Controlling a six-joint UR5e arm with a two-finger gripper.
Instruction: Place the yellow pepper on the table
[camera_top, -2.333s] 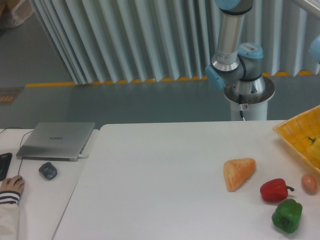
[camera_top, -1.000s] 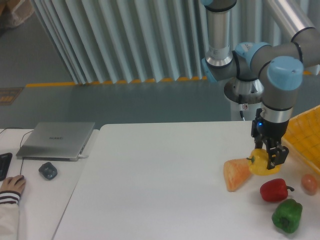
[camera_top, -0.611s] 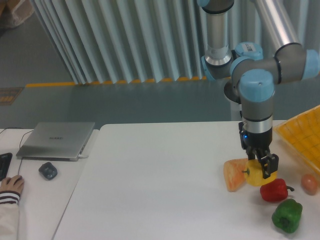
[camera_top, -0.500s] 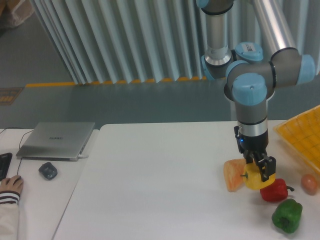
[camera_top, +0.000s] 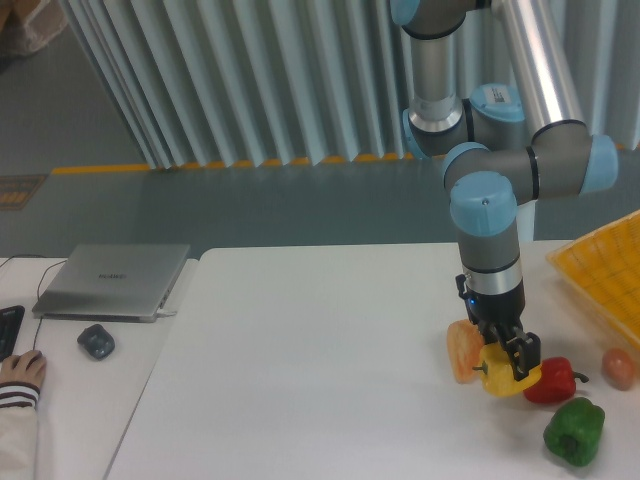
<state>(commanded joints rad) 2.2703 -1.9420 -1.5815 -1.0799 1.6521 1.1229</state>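
The yellow pepper (camera_top: 503, 375) is glossy bright yellow and sits between my gripper's fingers, low over the white table (camera_top: 320, 380) at its right side. My gripper (camera_top: 507, 360) points straight down and is shut on the pepper. The pepper hangs between the pale orange wedge (camera_top: 463, 350) on its left and the red pepper (camera_top: 553, 381) on its right. I cannot tell whether it touches the tabletop.
A green pepper (camera_top: 574, 432) and a brown egg (camera_top: 618, 367) lie at the table's right front. A yellow basket (camera_top: 603, 270) stands at the right edge. On the adjoining desk are a laptop (camera_top: 112, 281), a mouse (camera_top: 96, 341) and a person's hand (camera_top: 22, 372).
My arm came from the basket side with the yellow pepper, moving left and down. The pepper is now lower, between the orange wedge and the red pepper.
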